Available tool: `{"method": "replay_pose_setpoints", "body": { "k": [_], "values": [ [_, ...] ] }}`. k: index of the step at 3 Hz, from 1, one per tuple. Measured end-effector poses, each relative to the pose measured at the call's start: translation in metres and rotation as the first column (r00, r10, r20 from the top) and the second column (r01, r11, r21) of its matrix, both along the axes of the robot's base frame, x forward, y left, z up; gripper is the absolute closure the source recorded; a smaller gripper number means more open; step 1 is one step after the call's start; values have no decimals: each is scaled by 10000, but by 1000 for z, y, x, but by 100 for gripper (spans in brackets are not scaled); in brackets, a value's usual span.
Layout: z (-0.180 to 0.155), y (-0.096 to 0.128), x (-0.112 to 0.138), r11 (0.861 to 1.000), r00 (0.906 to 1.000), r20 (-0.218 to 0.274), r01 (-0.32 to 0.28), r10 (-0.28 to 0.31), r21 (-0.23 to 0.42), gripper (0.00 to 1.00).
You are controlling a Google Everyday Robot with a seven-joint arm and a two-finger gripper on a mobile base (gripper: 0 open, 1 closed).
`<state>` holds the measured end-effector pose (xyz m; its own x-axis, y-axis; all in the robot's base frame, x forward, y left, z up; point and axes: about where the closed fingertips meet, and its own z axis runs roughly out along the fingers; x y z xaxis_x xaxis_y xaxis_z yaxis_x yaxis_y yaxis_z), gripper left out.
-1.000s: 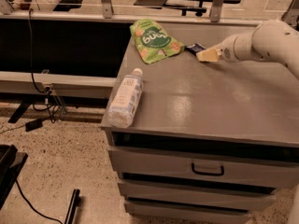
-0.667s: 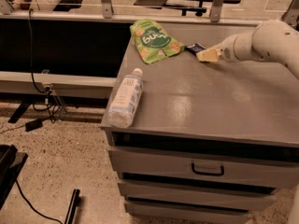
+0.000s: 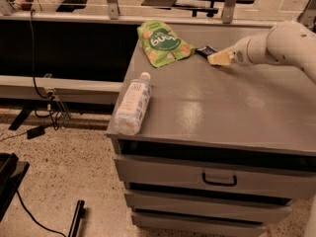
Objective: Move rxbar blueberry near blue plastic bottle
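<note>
- gripper (image 3: 216, 59) sits low over the back of the cabinet top (image 3: 222, 112), at the end of a white arm (image 3: 281, 43) that reaches in from the right
- its pale tip is right at the snack bar (image 3: 204, 49) and looks to be touching the bar's near edge; cannot tell how wide the gripper is, or whether it grips the bar
- snack bar is small, dark blue and flat on the top near the back edge, just right of the green pouch (image 3: 163, 42)
- green pouch lies flat at the back left corner, printed side up
- bottle (image 3: 133, 102) lies on its side along the left edge of the top, white cap pointing to the back, base near the front left corner
- bar and bottle are well apart
- cabinet is grey metal with a dull shine, drawers stacked below; the upper drawer has a dark handle (image 3: 219, 179)
- floor (image 3: 74, 172) is speckled, with black cables (image 3: 34, 83) trailing at left
- a low dark wall with a metal rail (image 3: 64, 17) runs behind the cabinet, with metal posts rising from it
</note>
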<state>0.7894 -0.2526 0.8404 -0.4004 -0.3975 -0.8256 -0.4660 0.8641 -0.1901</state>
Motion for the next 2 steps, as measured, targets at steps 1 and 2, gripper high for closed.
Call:
{"method": "replay_pose_setpoints", "body": {
  "k": [1, 2],
  "values": [
    [1, 0, 0, 10000, 10000, 1, -2, 2, 1, 100],
    [1, 0, 0, 10000, 10000, 0, -3, 3, 1, 100]
  ]
}}
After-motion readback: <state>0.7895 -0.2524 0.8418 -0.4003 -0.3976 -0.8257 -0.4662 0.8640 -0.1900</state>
